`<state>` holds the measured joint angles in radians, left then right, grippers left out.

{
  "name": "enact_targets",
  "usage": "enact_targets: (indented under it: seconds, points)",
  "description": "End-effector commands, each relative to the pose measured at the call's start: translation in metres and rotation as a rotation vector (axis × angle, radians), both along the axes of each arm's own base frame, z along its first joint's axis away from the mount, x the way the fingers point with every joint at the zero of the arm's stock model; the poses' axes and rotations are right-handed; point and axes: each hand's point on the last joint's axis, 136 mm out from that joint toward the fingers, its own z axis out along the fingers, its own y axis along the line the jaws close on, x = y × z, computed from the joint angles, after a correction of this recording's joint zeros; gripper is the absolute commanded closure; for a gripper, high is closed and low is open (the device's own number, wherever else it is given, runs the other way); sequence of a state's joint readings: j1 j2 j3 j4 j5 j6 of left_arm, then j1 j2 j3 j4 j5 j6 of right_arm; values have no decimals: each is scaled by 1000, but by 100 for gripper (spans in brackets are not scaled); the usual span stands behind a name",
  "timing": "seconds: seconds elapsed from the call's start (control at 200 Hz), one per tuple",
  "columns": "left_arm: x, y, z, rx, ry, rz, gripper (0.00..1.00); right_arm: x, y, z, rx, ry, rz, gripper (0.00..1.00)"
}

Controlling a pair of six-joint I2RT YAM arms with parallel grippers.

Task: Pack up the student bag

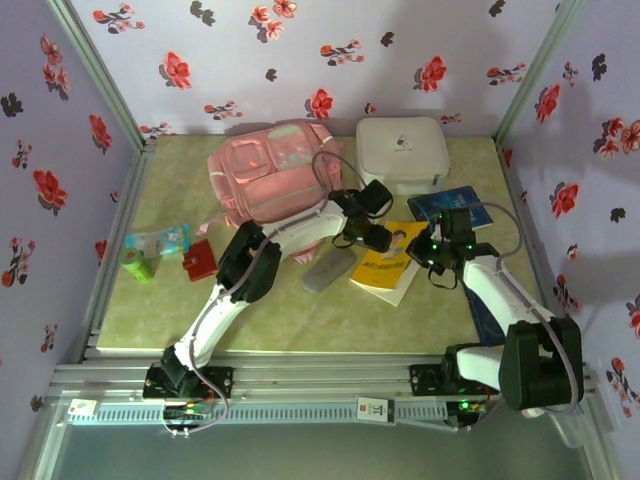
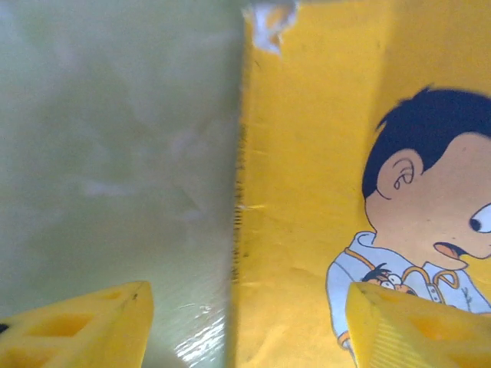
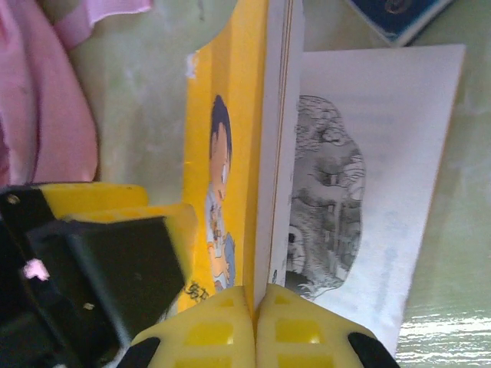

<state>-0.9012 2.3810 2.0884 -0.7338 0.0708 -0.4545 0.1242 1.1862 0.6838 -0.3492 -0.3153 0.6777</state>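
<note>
Fingers (image 3: 215,333) pinching book (image 3: 230,153), green tabletop (image 1: 270,320), floral walls (image 1: 300,60)

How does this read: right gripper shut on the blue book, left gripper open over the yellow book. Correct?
Not quite. The right wrist view shows the right gripper shut on the raised cover of the yellow book, not the blue book, which lies apart. The left gripper is open over the yellow book.

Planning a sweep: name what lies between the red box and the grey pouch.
Top view: only the left arm stands between the red box and the grey pouch.
</note>
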Motion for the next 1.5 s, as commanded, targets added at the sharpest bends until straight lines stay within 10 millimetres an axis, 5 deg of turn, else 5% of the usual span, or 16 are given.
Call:
enact_targets:
  seconds: [0.0,0.25,0.485,0.745,1.07,1.495]
  points:
    - [23,19,78,-110,-88,74,26,14,3,44,-30,-169,68,100]
    - [28,67,131,-287,-91,178,1,12,19,114,12,-358,184,100]
    - [21,101,158,-544,-34,232,0,14,47,174,180,-513,292,100]
    - [8,98,161,-722,64,213,0,26,82,227,405,-638,406,100]
    - [4,93,188,-880,65,145,2,31,113,237,493,-617,518,100]
    - [2,103,206,-924,26,112,38,48,114,213,447,-555,503,100]
